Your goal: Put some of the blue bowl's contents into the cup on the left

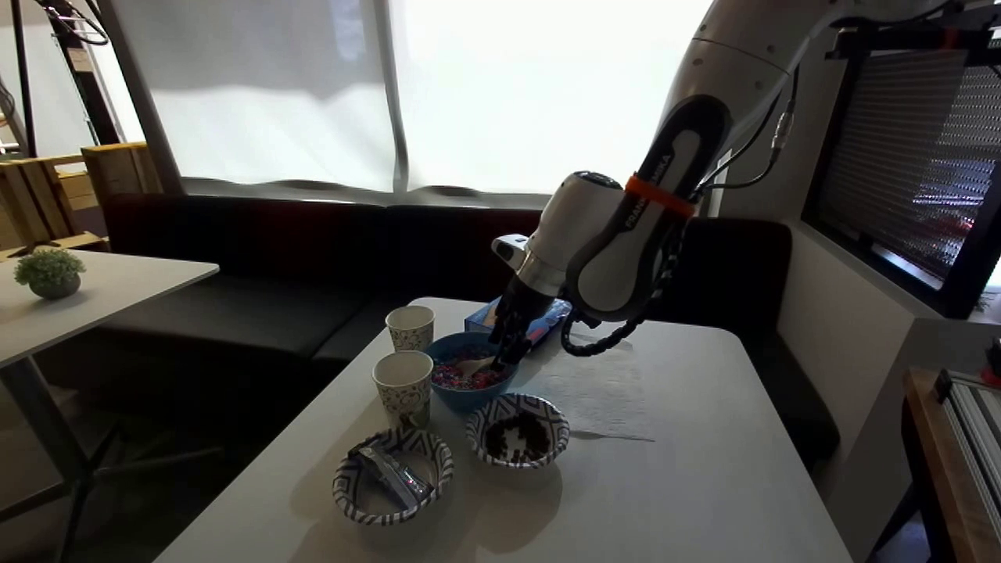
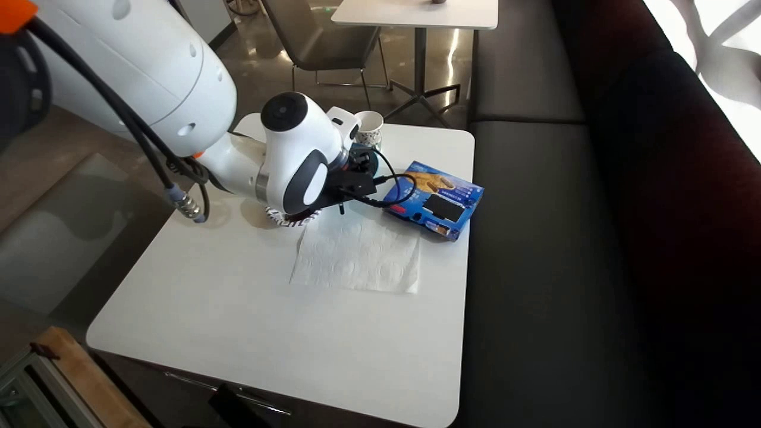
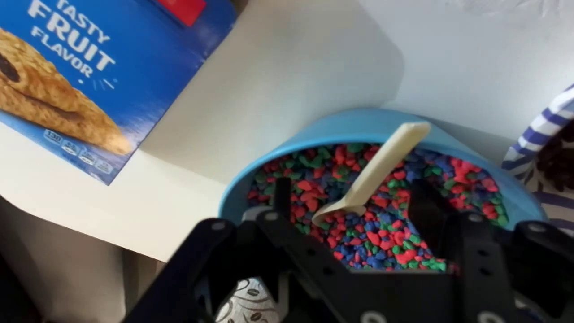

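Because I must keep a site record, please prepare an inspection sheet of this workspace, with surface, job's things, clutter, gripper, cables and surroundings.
Surface: white table, a paper towel lying on it.
Job's things: blue bowl with multicoloured bits and a pale spoon in it; paper cup and second paper cup beside it, contents cannot be told.
Clutter: blue box; patterned bowl holding wrapped packets; second patterned bowl holding dark pieces.
Gripper: over the blue bowl, jaws apart, pale spoon showing between them, not gripped.
Cables: black cable hanging in a loop near the gripper.
Surroundings: dark bench, chair, another table with a potted plant.
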